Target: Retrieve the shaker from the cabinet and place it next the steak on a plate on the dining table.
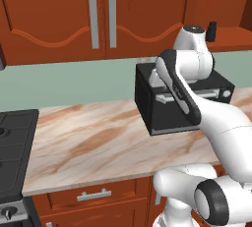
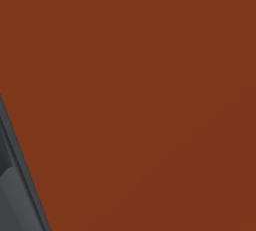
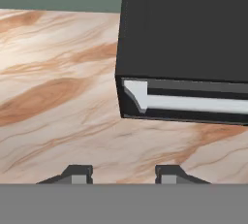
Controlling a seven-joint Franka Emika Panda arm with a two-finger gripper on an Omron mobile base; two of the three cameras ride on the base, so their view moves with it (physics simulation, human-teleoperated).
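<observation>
The shaker (image 1: 211, 31) stands upright at about 1 o'clock in the left base view, on a reddish-brown ledge at the right end of the cabinet (image 1: 59, 10). It is above and behind the microwave (image 1: 162, 113). Since it is in plain sight, that compartment seems to be open. The two doors with grey handles (image 1: 102, 14) at 12 o'clock are closed.

In the hand view the tool (image 3: 122, 174) has its tips spread, with nothing between them but bare marbled worktop (image 3: 58, 97). It points down at the worktop, with the microwave's front corner near the middle of the view. In the left base view the arm (image 1: 184, 91) is folded in front of the microwave, its upper joint close under the shaker. This looks like a resting pose and not a reach, and the tool is well below the ledge.

A flat reddish-brown panel (image 2: 150, 85) lies across the right base view, with a grey strip (image 2: 15, 185) at 7 o'clock. It may be a door very close to that camera, though this cannot be confirmed.

The fetching step seems hardly begun. The tool probably has to rise and turn level so that its jaws pass either side of the small cylinder. The microwave directly below leaves little room, and a clipped approach could tip the shaker back into the cabinet.
</observation>
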